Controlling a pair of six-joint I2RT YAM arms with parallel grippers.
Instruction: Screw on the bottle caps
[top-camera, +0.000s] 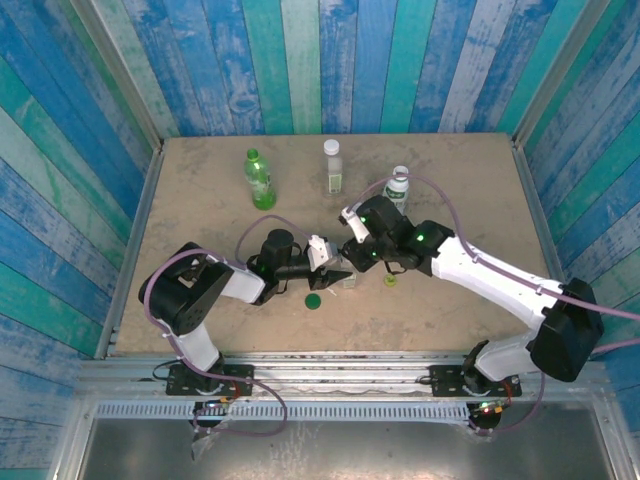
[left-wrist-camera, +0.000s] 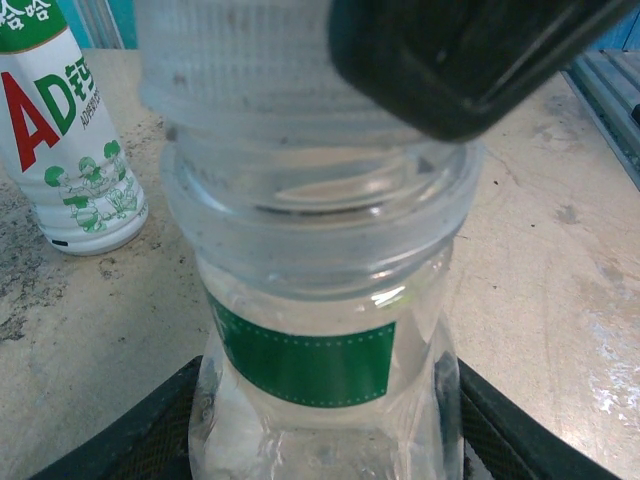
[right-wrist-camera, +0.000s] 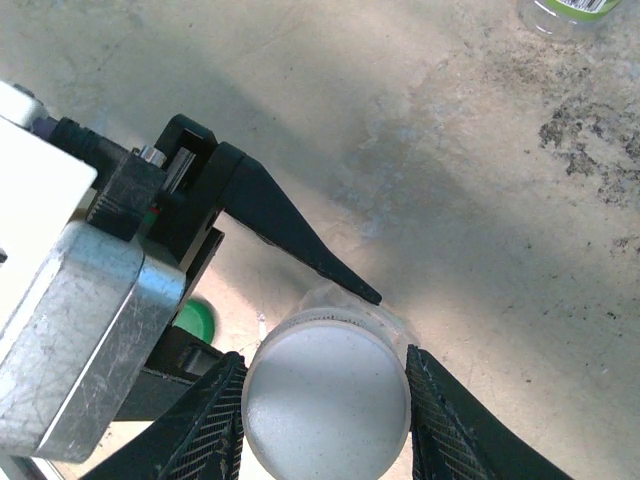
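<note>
1. Two grippers share one small clear bottle (left-wrist-camera: 320, 340) right now. It stands on the worktop (top-camera: 200, 200), near the middle, between the two arms.
2. The left gripper (top-camera: 338, 272) is clamped on the bottle's body, fairly high up, with one finger on each side. Its job is to stop the bottle from spinning.
3. The right gripper (right-wrist-camera: 325, 420) is clamped on the white cap (right-wrist-camera: 325, 385), which sits on the bottle's neck. One finger presses each side of the cap.
4. I think the step in hand is twisting this cap on. I cannot tell how far down the threads it has gone.
5. To do it well, the cap should sit flat, not tipped, so the threads catch. The right gripper should turn gently around the middle of the cap and push down only a little. The left gripper should hold firm but not squash the soft bottle.
6. The left arm reaches low across the worktop from the left. Its gripper lies sideways and points to the right.
7. The right arm stretches in from the right, bends at the wrist and points its gripper down onto the top of the bottle.
8. A dark green cap (top-camera: 313, 299) and a yellow-green cap (top-camera: 390, 281) lie loose on the worktop close by. The green bottle (top-camera: 259, 180) and the white bottle (top-camera: 398, 188) stand farther back.
</note>
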